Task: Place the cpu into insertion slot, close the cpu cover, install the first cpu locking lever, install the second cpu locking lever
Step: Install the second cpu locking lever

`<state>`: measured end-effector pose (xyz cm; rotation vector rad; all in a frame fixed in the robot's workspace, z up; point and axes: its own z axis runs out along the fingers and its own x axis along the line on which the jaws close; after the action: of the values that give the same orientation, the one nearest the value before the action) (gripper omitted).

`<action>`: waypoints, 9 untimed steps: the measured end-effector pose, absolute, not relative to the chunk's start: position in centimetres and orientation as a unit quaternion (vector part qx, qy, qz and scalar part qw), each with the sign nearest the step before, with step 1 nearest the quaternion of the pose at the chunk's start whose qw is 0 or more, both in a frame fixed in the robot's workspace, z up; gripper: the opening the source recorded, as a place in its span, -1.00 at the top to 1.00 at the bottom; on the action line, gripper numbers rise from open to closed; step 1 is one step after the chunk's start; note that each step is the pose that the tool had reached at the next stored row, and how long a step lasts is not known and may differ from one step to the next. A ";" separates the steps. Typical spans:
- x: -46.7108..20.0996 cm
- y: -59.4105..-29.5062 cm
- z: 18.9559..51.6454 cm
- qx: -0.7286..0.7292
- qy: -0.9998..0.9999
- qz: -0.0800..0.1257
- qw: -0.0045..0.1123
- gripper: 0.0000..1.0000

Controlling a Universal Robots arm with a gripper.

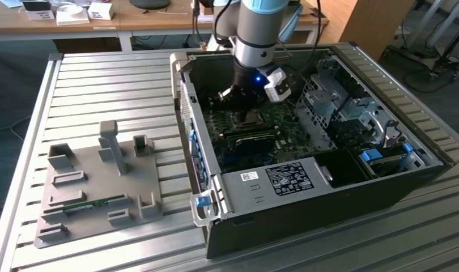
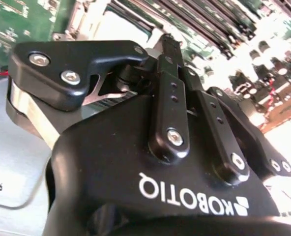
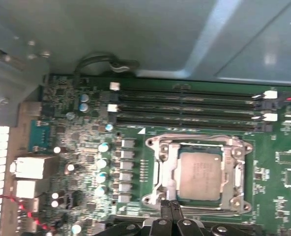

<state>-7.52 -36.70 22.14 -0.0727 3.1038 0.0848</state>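
The chip lies under the closed cover mid-board; thin, stiff and fragile, best touched at its edges. The gripper hovers pinched together, holding nothing.

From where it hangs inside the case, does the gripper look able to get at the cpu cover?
Probably yes. In the first wrist view the gripper hangs right at the edge of the cpu cover, which lies down around the cpu. Nothing stands between them.

The room is bright and even. In the second wrist view, white glare washes out the motherboard. Inside the computer case it is light too.
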 end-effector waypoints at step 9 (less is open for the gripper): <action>-5.9 -36.0 22.0 -0.023 0.999 0.027 0.018 0.79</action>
<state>-5.87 -36.02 21.97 -0.0724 3.1038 0.0848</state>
